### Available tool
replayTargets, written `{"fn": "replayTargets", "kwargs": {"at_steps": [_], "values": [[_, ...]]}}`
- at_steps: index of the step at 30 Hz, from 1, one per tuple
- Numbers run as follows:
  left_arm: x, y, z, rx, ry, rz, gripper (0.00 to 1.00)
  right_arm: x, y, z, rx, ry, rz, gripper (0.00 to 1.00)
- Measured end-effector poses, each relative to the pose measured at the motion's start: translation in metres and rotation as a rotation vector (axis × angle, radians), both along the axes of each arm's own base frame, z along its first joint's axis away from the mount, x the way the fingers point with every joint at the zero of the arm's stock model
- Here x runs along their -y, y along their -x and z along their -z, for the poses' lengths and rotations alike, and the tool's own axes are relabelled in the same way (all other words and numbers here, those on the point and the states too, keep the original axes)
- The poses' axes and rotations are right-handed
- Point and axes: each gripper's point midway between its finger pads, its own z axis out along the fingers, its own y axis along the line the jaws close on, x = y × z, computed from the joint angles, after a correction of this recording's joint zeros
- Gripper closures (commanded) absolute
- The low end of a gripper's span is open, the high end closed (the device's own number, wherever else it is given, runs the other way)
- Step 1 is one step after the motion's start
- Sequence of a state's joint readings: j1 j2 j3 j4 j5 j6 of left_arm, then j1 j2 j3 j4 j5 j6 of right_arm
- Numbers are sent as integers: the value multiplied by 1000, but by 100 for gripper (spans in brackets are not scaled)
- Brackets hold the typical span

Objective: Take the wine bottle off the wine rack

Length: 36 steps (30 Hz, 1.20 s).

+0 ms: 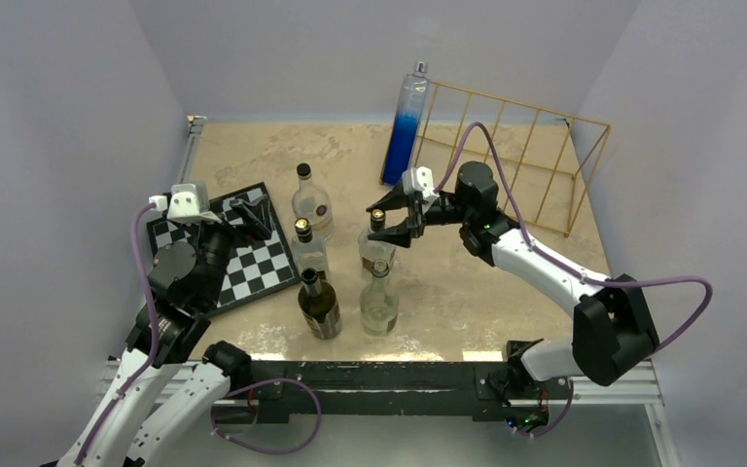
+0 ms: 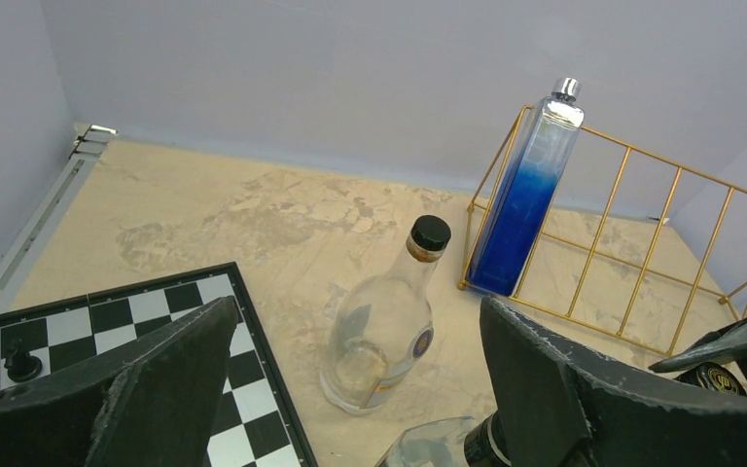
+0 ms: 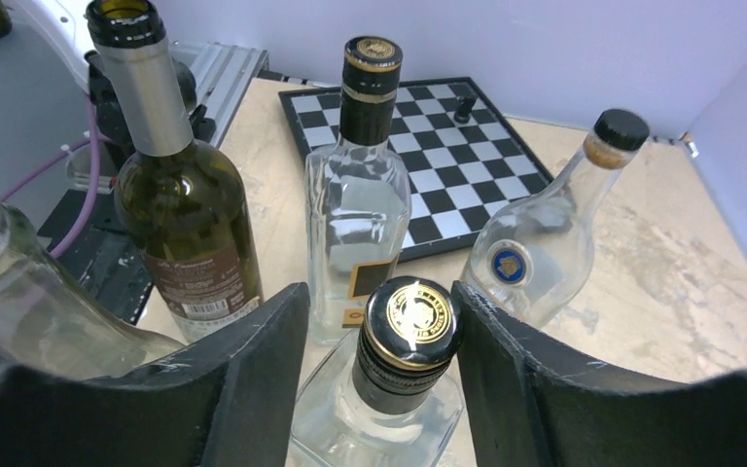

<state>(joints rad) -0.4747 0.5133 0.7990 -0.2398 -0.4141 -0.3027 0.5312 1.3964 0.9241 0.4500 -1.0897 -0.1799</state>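
Entry: the capped bottle (image 1: 375, 255) stands upright on the table (image 1: 253, 156), long axis vertical, black-and-gold cap (image 3: 411, 321) pointing up. It is off the wine rack (image 1: 515, 159), well to the rack's left, in a cluster with four other bottles.

Your right gripper (image 1: 381, 222) lies level and points left, one finger on either side of this bottle's neck at cap height. The right wrist view shows a clear gap on one side of the cap, so the fingers are released. Whether the other finger grazes the cap you cannot tell from here.

The right arm runs from its base at the near right edge, forearm angled left and away.

A blue bottle (image 1: 404, 131) stands upright at the rack's left end.

Your left gripper (image 1: 243, 216) hangs over the chessboard (image 1: 253, 263), fingers spread wide with nothing between them.
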Motion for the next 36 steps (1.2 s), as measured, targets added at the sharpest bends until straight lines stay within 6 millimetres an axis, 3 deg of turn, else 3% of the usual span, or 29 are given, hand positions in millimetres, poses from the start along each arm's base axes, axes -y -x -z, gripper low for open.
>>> {"fn": "replayTargets", "kwargs": {"at_steps": [9,15,20,24,28,31,34,36], "values": [[0,0,0,0,0,0,1,8,7,-38,57,-52,48,36],[1,0,0,0,0,4,1,16,-8,-95,66,-119,203,35],[1,1,-1,4,1,11,1,31,-66,-145,13,-186,532,33],[1,2,-2,7,3,12,1,44,-133,-159,-47,-193,819,32],[2,3,-3,12,5,17,1,60,-215,-151,-125,-140,1123,30],[1,4,-4,16,8,18,1,73,-266,-127,-169,-80,1278,28],[1,4,-4,17,8,18,1,87,-305,-98,-228,-39,1374,11],[2,4,-4,17,8,20,1,100,-322,-77,-271,-15,1415,7]]}}
